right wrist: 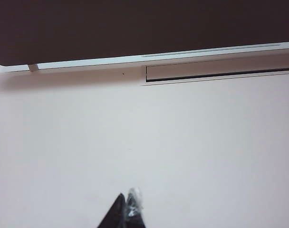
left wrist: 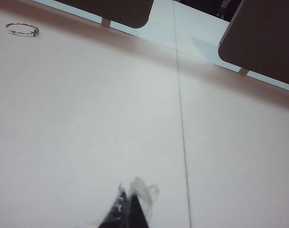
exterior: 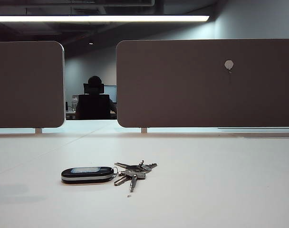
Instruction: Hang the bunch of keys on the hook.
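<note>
One bunch of keys [exterior: 109, 173] lies flat on the white table [exterior: 220, 190], lower centre-left of the exterior view. It comprises one oblong black fob [exterior: 87, 174] with a pale face, on the left, and a fan of small grey keys [exterior: 134, 172] on the right, joined by a ring. The exact key count is hard to read; roughly four or five blades overlap.

One hook [exterior: 229, 65] is mounted on the right brown panel [exterior: 182, 85], upper right of the exterior view: a small pale plate with a thin metal hook below it. The hook wire itself is barely resolved. The keys and the hook are well apart.

Two brown panels stand at the far table edge; the left panel [exterior: 25, 85] is cut off by the frame edge. Through the gap between them, one seated person [exterior: 93, 99] is seen from behind, dark and indistinct.

Neither arm appears in the exterior view. The left gripper [left wrist: 128, 209] shows only as dark fingertips pressed together at the bottom edge of the left wrist view, holding nothing. One thin metal ring [left wrist: 22, 29] lies on the table in that view's upper left corner. The right gripper [right wrist: 124, 211] likewise shows closed, empty fingertips at the bottom edge of the right wrist view, above bare table. One long slot [right wrist: 220, 72] runs along the table near the panel base; its right end is cut off.
</note>
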